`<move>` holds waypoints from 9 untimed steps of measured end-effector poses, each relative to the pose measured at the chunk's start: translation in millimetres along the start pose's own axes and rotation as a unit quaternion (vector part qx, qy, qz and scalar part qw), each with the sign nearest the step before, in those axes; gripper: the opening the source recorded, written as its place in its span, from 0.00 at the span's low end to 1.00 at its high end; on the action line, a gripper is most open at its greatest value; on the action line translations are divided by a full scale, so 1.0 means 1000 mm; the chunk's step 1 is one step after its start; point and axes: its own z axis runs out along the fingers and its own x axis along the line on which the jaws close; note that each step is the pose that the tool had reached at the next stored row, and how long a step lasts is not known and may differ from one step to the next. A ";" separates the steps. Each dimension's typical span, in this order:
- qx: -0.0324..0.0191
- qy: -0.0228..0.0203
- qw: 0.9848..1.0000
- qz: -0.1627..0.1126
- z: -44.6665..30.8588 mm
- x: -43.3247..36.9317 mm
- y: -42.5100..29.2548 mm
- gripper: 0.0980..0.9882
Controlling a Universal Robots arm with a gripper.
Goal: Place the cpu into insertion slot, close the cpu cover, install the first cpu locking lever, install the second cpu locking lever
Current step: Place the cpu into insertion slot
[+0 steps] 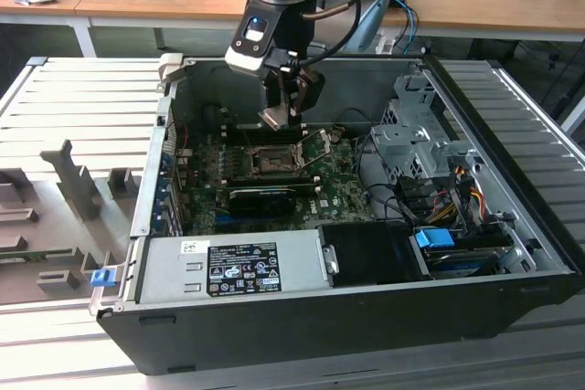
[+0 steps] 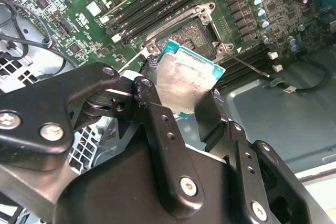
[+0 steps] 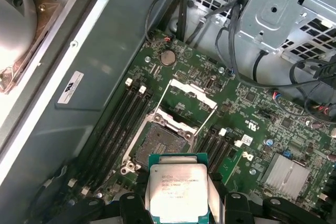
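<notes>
1. The claw (image 3: 178, 204) is pinching the cpu (image 3: 177, 192) by two opposite edges; its pale metal face shows in both wrist views, and in the second wrist view the fingers (image 2: 152, 90) sit on either side of the chip.

2. The cpu hangs in the air inside the open computer case (image 1: 366, 303), just above the motherboard (image 3: 252, 114) and not yet touching it; in the first wrist view it sits just beside the insertion slot (image 3: 160, 142), not squarely over it.

3. The cpu cover (image 3: 177, 124) is swung back off the slot, so the dark socket face is bare and the way in looks free.

4. The step in hand appears to be placing the chip; to do it well, centre it over the slot first; square its edges to the metal rim; match any notch or corner mark, which cannot be made out here.

5. Keep the chip level, since it looks tilted in the second wrist view; a corner landing first could harm the contacts.

6. Lower it straight and gently with no sideways slide and no pressing; keep the fingers off the memory slots (image 3: 123, 124) flanking the socket.
</notes>
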 end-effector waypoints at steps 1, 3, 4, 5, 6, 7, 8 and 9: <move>0.000 0.000 1.000 0.000 0.0005 0.0000 0.0000 0.48; 0.000 0.000 1.000 0.000 0.0013 0.0000 -0.0001 0.48; 0.000 0.000 1.000 0.000 0.0018 0.0000 -0.0001 0.48; 0.000 0.000 1.000 0.000 0.0028 0.0000 -0.0002 0.48; 0.000 0.000 1.000 0.000 0.0034 -0.0001 -0.0002 0.48; 0.000 0.000 1.000 0.000 0.0037 -0.0001 -0.0003 0.48; 0.000 0.000 1.000 0.000 0.0042 -0.0001 -0.0003 0.48; 0.000 0.000 1.000 0.000 0.0046 -0.0001 -0.0003 0.48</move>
